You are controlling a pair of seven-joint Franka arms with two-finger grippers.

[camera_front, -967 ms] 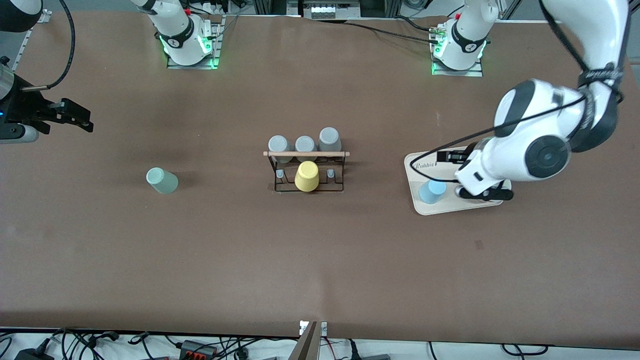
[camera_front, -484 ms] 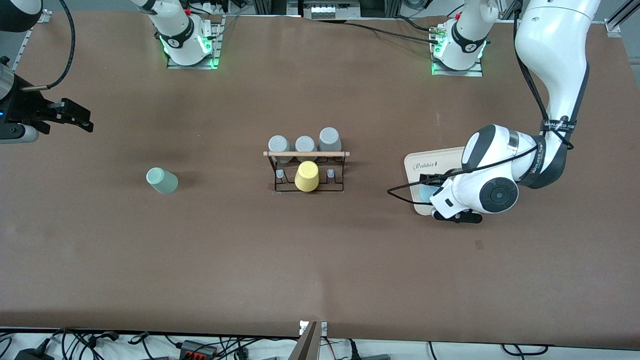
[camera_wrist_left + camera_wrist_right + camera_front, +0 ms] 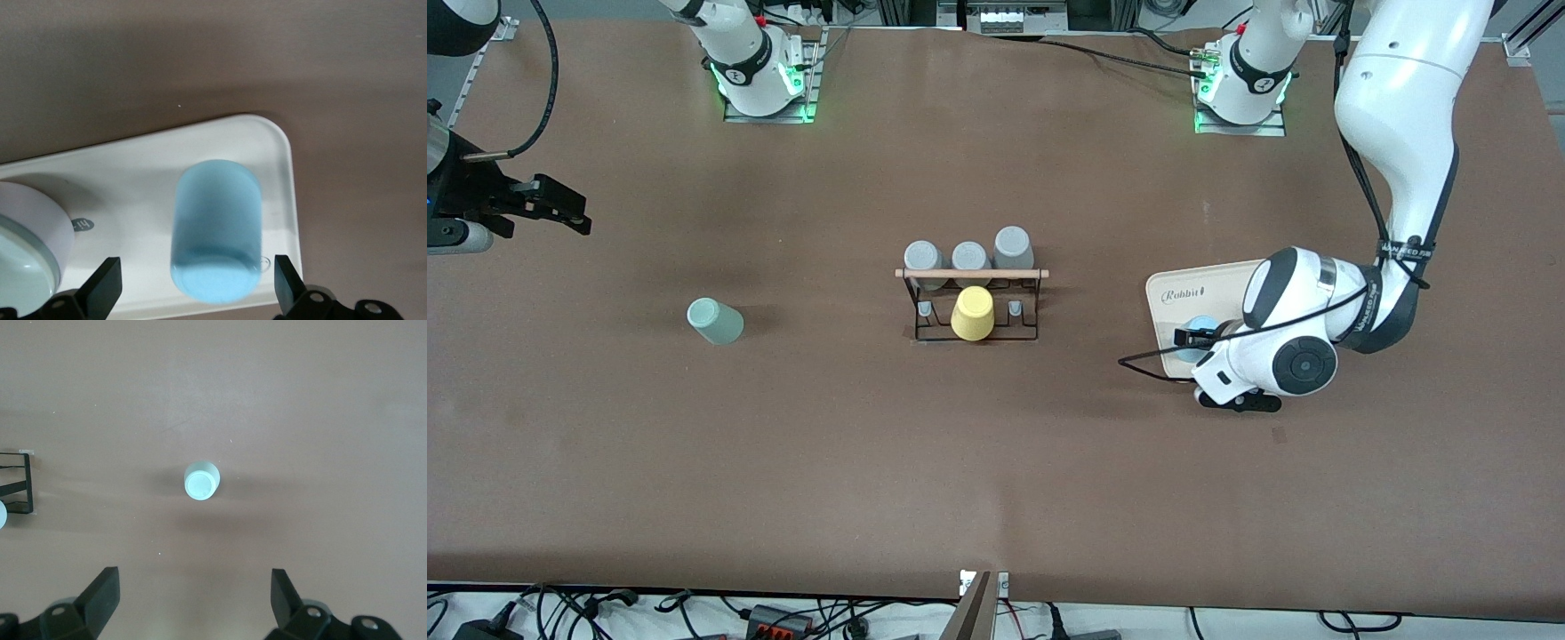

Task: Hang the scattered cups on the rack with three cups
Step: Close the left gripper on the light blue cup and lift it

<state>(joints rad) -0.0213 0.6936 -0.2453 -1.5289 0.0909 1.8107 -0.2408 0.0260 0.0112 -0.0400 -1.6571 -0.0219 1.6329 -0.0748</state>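
Observation:
A light blue cup (image 3: 1197, 330) (image 3: 217, 230) stands on the beige tray (image 3: 1183, 289) toward the left arm's end of the table. My left gripper (image 3: 1202, 348) (image 3: 195, 287) is open, one finger on each side of this cup, neither touching it. The sage green cup (image 3: 715, 321) (image 3: 201, 481) stands alone on the table toward the right arm's end. My right gripper (image 3: 585, 216) (image 3: 193, 600) hangs open and empty over the table's edge at that end, well away from the green cup. The black wire rack (image 3: 971, 274) stands mid-table.
The rack holds three grey cups (image 3: 969, 258) along its wooden rod and a yellow cup (image 3: 972, 313) on the row nearer the front camera. A white round object (image 3: 27, 233) sits on the tray beside the blue cup. A corner of the rack (image 3: 20, 483) shows in the right wrist view.
The left arm has swung down over the tray, bringing its open gripper around the blue cup. The right arm has not moved.

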